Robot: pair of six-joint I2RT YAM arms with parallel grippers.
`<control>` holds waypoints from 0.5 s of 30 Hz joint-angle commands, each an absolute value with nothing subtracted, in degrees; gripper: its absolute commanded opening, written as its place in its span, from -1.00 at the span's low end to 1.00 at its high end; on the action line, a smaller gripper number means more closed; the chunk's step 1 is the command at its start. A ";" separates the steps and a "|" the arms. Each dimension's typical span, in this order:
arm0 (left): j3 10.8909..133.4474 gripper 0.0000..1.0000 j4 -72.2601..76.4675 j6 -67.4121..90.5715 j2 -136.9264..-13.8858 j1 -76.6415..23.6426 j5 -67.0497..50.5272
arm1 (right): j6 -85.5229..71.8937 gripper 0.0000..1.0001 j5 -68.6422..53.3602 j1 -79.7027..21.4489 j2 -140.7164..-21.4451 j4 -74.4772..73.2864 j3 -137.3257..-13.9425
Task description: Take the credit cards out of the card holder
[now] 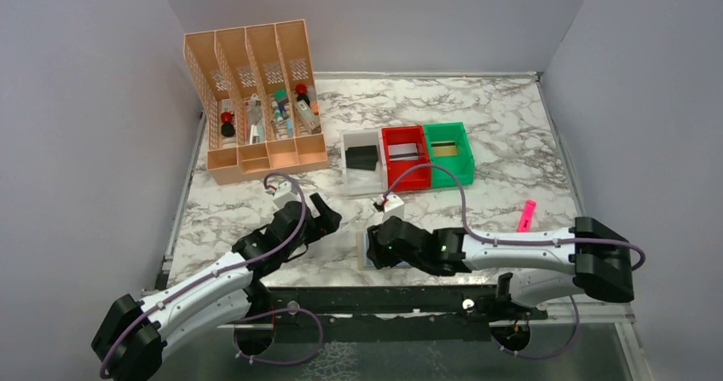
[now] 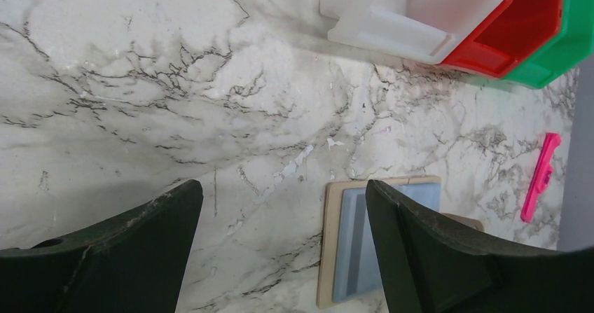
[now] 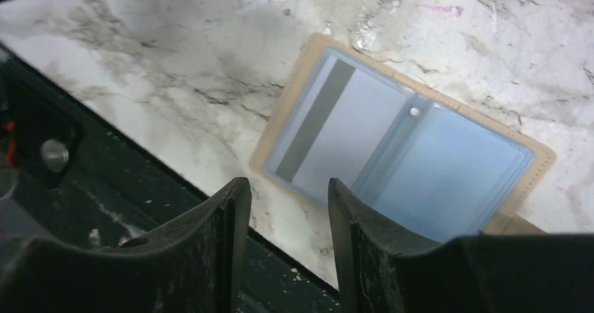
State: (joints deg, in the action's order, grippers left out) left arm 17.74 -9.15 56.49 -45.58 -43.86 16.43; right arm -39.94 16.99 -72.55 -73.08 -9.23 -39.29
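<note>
hovering empty, left end effector point(image 2: 284, 190) gapes wide, right end effector point(image 3: 288, 187) half apart over card holder point(image 3: 448, 166).

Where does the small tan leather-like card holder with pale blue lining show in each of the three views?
Top external: small tan leather-like card holder, low centre, mostly covered.
Left wrist: bottom edge, right of centre.
Right wrist: centre, lying open.
Shared landmark: pink marker-like stick, to its right in the top and left wrist views; absent from the right wrist.
</note>
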 commanded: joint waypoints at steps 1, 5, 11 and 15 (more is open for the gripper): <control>16.99 0.80 -12.03 57.64 -41.27 -43.51 18.41 | -42.95 0.02 27.78 -74.45 -79.04 -17.82 -43.62; 16.00 0.80 -12.07 57.88 -39.26 -43.50 18.33 | -42.55 0.06 27.16 -74.79 -82.94 -18.04 -45.79; 15.27 0.81 -10.67 57.77 -39.30 -43.50 17.65 | -40.83 0.08 25.94 -74.74 -88.10 -17.31 -48.40; 15.29 0.81 -9.70 57.49 -40.27 -43.46 16.68 | -40.99 0.08 26.66 -74.73 -92.38 -18.21 -50.19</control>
